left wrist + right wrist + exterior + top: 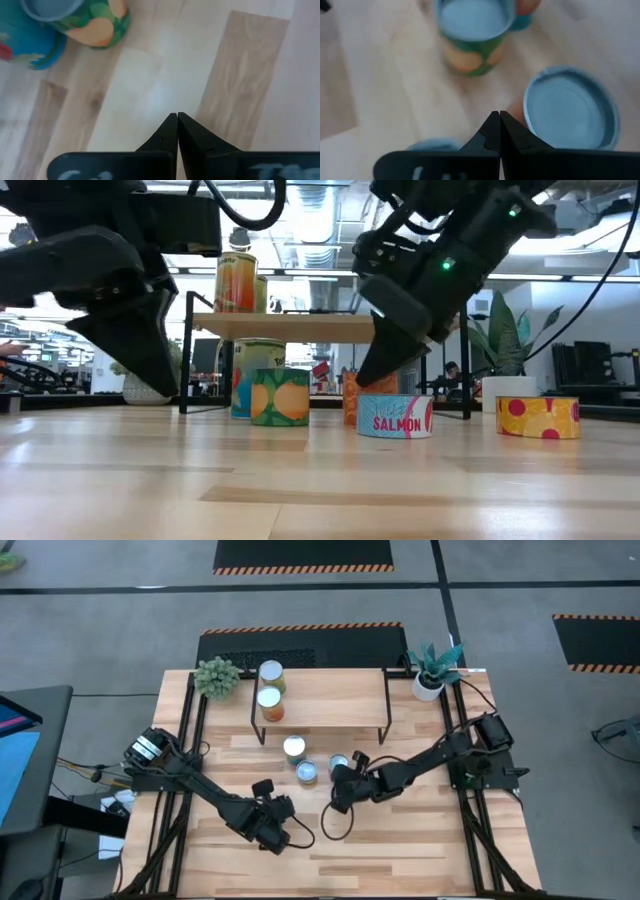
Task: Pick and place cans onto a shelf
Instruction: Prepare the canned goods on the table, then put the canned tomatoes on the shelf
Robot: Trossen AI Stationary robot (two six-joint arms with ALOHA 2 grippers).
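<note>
Near the middle of the tabletop (420, 840), my right pincer (337, 802) hangs low with its fingers clenched together on nothing, just beside the cans that stand in front of the shelf (320, 700). From my right wrist I look down past the closed fingertips (495, 127) onto a can with a pale blue top (571, 108) close by, and a green and orange can (472, 30) a little farther off. Seen from above, that loose group is a silver-topped can (294, 748), a blue-topped one (307, 773) touching or nearly touching it, and another (339, 763) right by my right wrist. Level with the tabletop, a flat salmon tin (394, 415) and a yellow tin with red spots (538, 418) sit nearest the camera.

Two cans already stand on the shelf at its left end: one (271, 673) toward the back, one (269, 702) in front of it.

My left pincer (285, 832) is also clenched empty, over bare wood nearer the front edge, well apart from the cans.
</note>
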